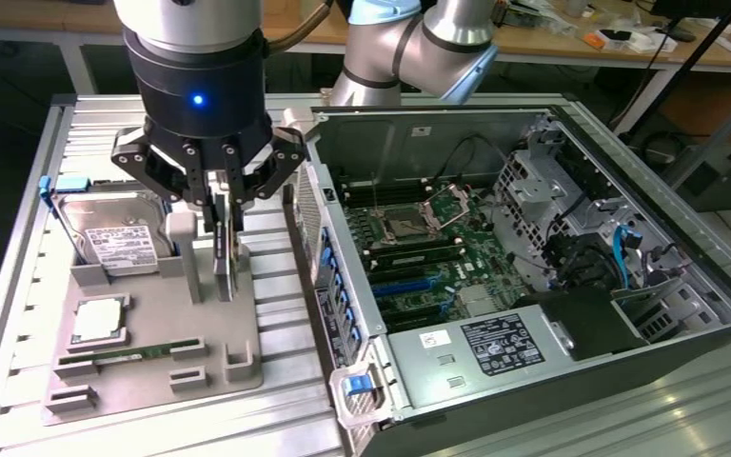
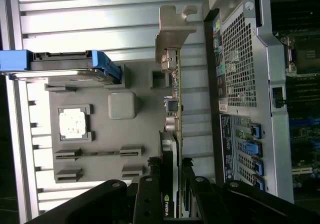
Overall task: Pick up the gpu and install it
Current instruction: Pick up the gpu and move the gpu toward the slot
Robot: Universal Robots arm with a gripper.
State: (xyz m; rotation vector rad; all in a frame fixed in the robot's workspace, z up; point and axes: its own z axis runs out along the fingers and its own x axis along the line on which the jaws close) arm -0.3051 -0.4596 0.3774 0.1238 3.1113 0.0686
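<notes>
Hanging from the gripper above the grey holder tray (image 1: 213,343), the gpu (image 1: 226,262) is in the air just beside the open computer case (image 1: 594,124). The gripper (image 1: 221,214) is down over its top edge. Both views show the jaws closed in against the two faces of the gpu, so it looks gripped and already lifted out of its slot. It should handle as a light, stiff and fragile card: a thin circuit board with small parts along its faces and a metal bracket (image 2: 172,31) at one end. A hold across the flat faces near the middle of the top edge looks soundest, since it keeps the card from swinging. From the wrist view the hold appears to sit toward the end away from the bracket, so the bracket end may droop a little. On the same tray, well apart from the card, stand a hard drive (image 1: 118,243) in a blue-edged carrier, a processor (image 1: 99,322) and a narrow memory stick (image 1: 137,353). None of them is near the gripper. The nearest obstacle is the case's rear wall, with its row of blue latches, which rises between the tray and the motherboard (image 1: 423,243). Cables and drive cages crowd the far side of the case interior.
</notes>
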